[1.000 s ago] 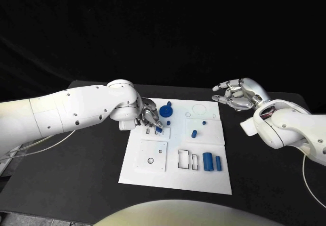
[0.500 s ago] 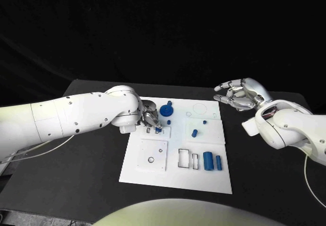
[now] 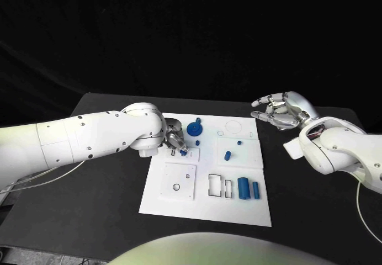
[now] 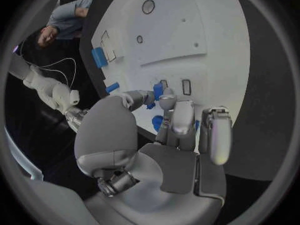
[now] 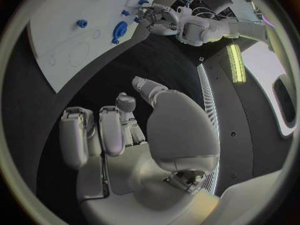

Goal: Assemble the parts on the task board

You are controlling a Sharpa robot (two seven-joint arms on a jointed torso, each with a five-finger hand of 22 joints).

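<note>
Left hand (image 3: 176, 141) pinches a small blue part (image 4: 157, 90) over the task board (image 3: 206, 207); right hand (image 3: 277, 111) hovers beside the board, fingers apart, holding nothing

Black table (image 3: 95, 221), matte, with its far edge running against a black backdrop (image 3: 191, 38) that covers the whole upper part of the head view. Pale floor (image 3: 24, 256) shows past the table's near-left corner. Right wrist view: long greenish light strip (image 5: 236, 62) and a white panel (image 5: 275, 95) with a dark rounded opening beside it.
</note>
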